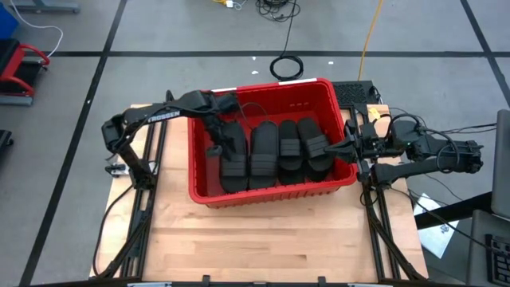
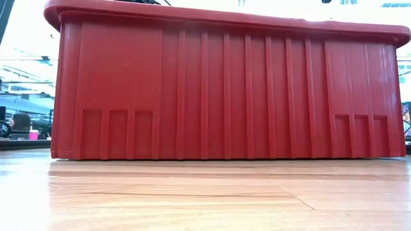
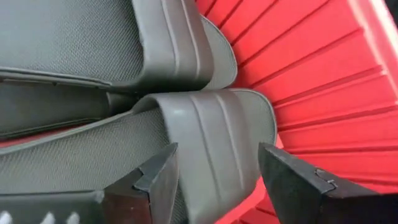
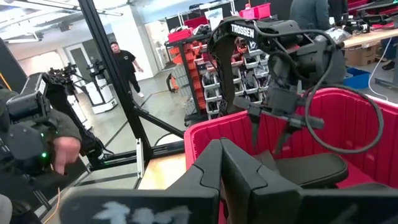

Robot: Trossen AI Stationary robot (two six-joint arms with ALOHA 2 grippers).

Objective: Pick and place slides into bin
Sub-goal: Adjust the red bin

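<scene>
The red bin (image 1: 271,86) stands on the wooden table (image 1: 263,239) and fills the low view (image 2: 225,90). Several black slides (image 1: 275,151) lie side by side in it, ribbed straps up. My left gripper (image 1: 215,149) is down inside the bin's left part, open. Its fingers stand on either side of the strap end of one slide (image 3: 211,137), and red bin wall shows between the slide and one finger (image 3: 292,180). My right gripper (image 1: 348,146) is shut and empty at the bin's right rim, and it also shows in the right wrist view (image 4: 221,146).
The bin takes up the table's far middle, and bare wood lies toward the near edge. Dark frame rails (image 1: 143,199) run along both table sides. A person (image 4: 127,62) stands in the room beyond, and a hand (image 4: 62,149) shows near the table.
</scene>
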